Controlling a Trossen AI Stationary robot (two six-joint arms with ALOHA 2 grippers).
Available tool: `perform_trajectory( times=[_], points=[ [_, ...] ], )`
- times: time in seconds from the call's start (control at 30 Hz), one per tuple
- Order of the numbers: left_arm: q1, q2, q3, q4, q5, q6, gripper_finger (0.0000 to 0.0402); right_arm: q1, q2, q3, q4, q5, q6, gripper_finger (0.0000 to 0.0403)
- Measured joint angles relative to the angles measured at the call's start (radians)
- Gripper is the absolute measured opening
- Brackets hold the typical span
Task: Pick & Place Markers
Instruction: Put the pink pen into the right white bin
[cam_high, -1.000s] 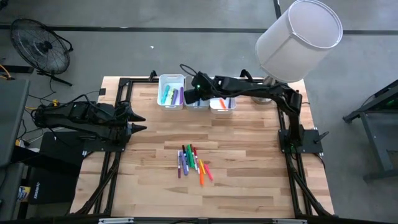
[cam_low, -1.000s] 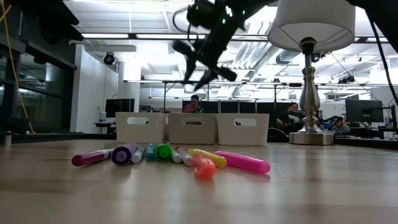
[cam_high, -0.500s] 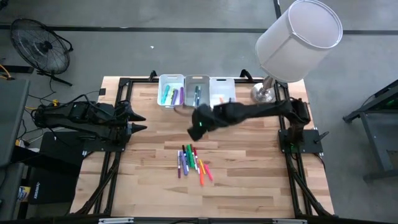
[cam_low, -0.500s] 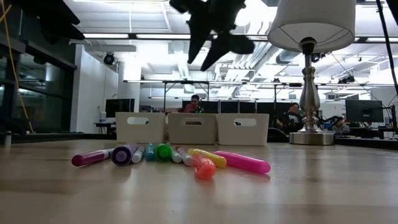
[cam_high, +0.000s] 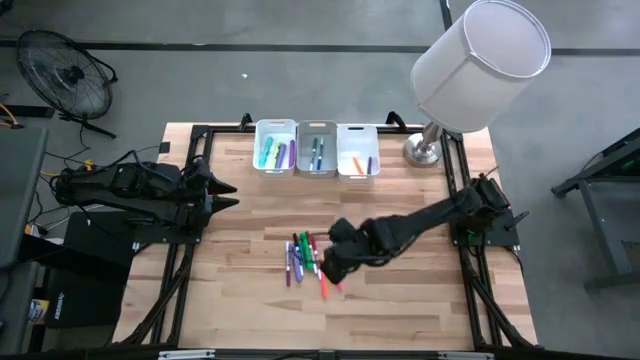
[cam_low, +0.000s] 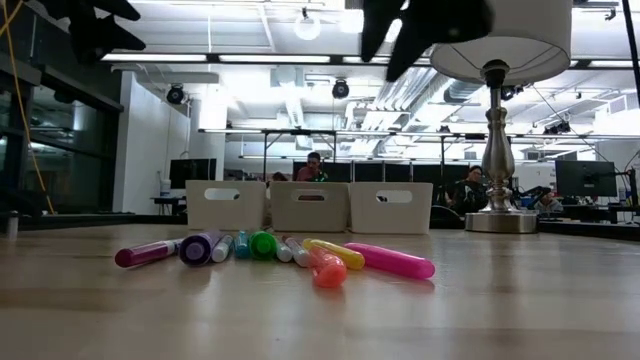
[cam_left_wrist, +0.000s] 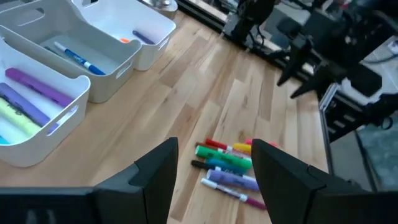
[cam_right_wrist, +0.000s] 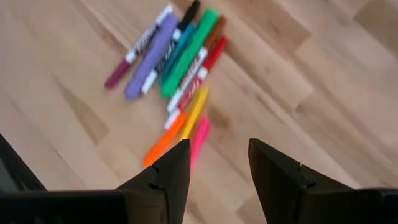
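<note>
The right gripper (cam_high: 322, 262) hangs above the loose cluster of short pen-like markers (cam_high: 311, 263) that lies near the middle of the pale butcher-block wooden table (cam_high: 400, 300). Its two dark fingers (cam_right_wrist: 169, 177) stand parted with a clear gap between them, and nothing is held; through that gap the right wrist view shows bare wood and the pink end of the cluster. The cluster contains purple, teal, green, red, yellow, orange and pink sticks lying side by side, most of them touching a neighbour, with the pink one on the outer edge toward the right arm's side. In the low view the markers (cam_low: 275, 253) rest flat on the tabletop. Three rectangular plastic bins (cam_high: 317, 150), two white and the middle one grey, stand in a row, side against side, at the far edge of the table. The bin on the left arm's side holds purple and yellow-green markers, the middle bin holds blue or teal ones, and the third holds an orange and a purple one. A silver-stemmed table lamp with a white drum shade (cam_high: 480, 65) stands just beside the third bin. The left gripper (cam_high: 222, 195) waits at the left edge of the table, well apart from the cluster, its fingers spread and empty.
</note>
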Motion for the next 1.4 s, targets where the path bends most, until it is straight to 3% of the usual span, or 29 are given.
perform_trajectory(
  times=[0.17,0.47,0.6,0.9,1.13,1.4],
  points=[
    [0.000,0.000,0.000,0.002,-0.014,0.006,0.0201,0.055,0.011,-0.049,0.011,-0.017,0.053,0.0150],
    [0.000,0.000,0.000,0.001,-0.013,0.001,0.0201,0.092,0.010,-0.250,0.320,-0.094,0.064,0.0147],
    [0.000,0.000,0.000,0.001,-0.013,0.001,0.0201,0.097,0.016,-0.291,0.380,-0.088,0.073,0.0146],
    [0.000,-0.003,0.000,0.002,0.040,0.050,0.0201,0.098,0.019,-0.261,0.366,-0.081,0.110,0.0146],
    [0.000,-0.087,0.000,0.002,0.040,0.123,0.0201,0.082,0.051,-0.167,0.283,-0.060,0.137,0.0146],
    [0.000,-0.221,-0.014,0.005,0.046,0.161,0.0202,0.051,0.185,-0.047,0.156,-0.172,0.137,0.0146]
  ],
)
